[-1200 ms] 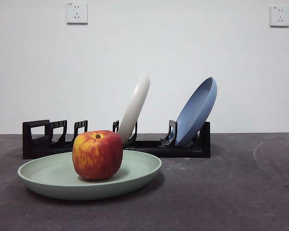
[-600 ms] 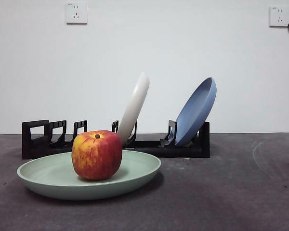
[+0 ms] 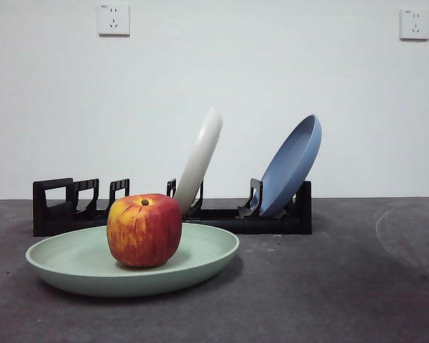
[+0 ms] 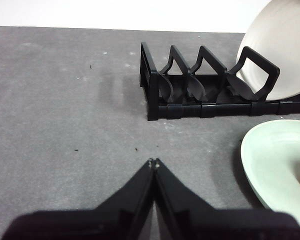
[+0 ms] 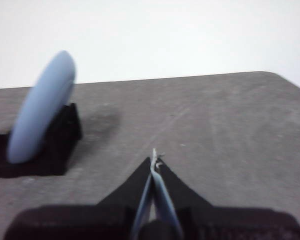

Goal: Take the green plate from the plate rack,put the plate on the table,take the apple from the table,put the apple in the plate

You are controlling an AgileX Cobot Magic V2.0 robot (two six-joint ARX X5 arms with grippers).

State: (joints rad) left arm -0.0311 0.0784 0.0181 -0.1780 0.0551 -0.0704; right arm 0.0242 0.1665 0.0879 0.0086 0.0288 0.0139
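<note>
While both pincers point(image 4: 153, 163) point(image 5: 154, 160) hang closed, empty, apple point(image 3: 144, 230) hides green plate point(image 3: 71, 261) centre.

apple point(image 3: 144, 231) sitting in green plate point(image 3: 71, 268) | plate lying on table point(image 3: 343, 286) | cream plate point(image 3: 199, 158), blue plate point(image 3: 292, 166) leaning in plate rack point(image 3: 272, 218)

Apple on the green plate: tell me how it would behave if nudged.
The apple is round and rests on a small base, so it would probably roll. The green plate has a raised rim that may stop it. Its skin looks smooth, possibly slippery for jaws.
</note>
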